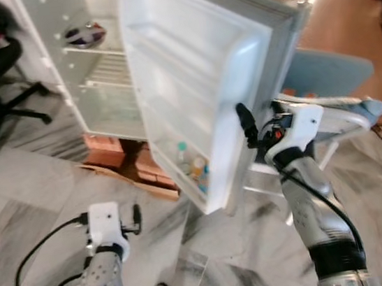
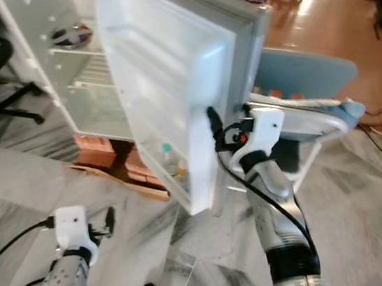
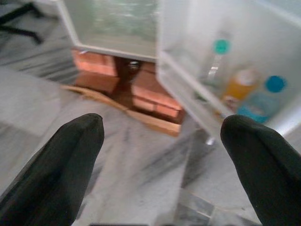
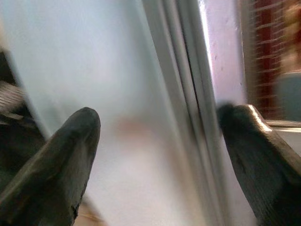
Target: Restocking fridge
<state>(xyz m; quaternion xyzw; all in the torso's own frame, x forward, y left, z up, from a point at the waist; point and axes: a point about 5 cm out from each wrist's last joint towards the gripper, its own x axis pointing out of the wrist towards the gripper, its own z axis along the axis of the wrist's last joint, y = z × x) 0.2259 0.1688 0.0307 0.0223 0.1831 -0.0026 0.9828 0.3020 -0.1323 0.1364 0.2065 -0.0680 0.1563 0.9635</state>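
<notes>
Black fingers of the right gripper (image 4: pixel 155 141) spread wide, straddling the free edge of the white fridge door (image 1: pixel 195 65): one finger on the inner face, one on the outer side. Left gripper (image 3: pixel 162 141) low over the marble floor (image 1: pixel 36 198), fingers wide apart, holding nothing. Ahead of it, the door's bottom shelf holds bottles (image 3: pixel 256 94) with teal and blue caps. Beyond, the open fridge (image 1: pixel 100 91) on bricks (image 1: pixel 107 150); a packet (image 1: pixel 84 35) on an upper shelf.
</notes>
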